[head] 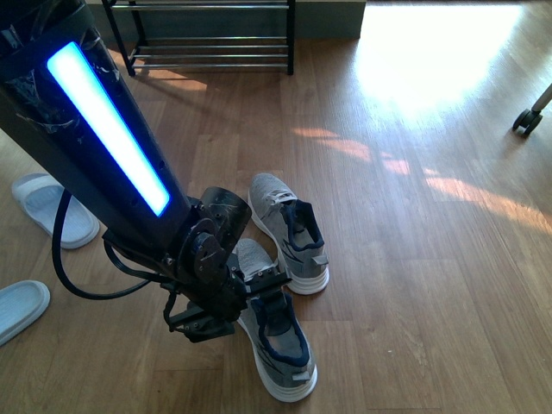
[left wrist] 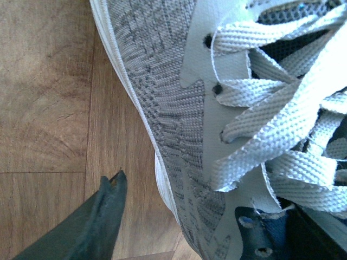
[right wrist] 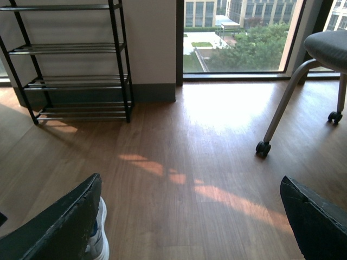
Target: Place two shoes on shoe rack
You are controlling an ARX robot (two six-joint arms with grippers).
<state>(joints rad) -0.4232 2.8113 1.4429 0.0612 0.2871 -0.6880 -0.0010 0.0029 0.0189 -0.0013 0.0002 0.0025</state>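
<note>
Two grey knit sneakers lie on the wood floor, the far one [head: 289, 233] and the near one [head: 280, 349]. My left gripper [head: 246, 297] is open and low over the near sneaker. In the left wrist view it [left wrist: 206, 216] straddles one side wall of the sneaker, with one finger [left wrist: 95, 222] beside the white sole over the floor. My right gripper [right wrist: 190, 227] is open and empty above bare floor, with a sneaker's edge [right wrist: 100, 244] by one finger. The black shoe rack [head: 207, 39] stands at the back wall and also shows in the right wrist view [right wrist: 70, 65].
Two pale slides [head: 56, 207] [head: 19, 306] lie at the left. A wheeled chair [right wrist: 325, 49] stands at the right by the window, with its caster [head: 526, 121] on the floor. Sunlit bare floor lies between the sneakers and the rack.
</note>
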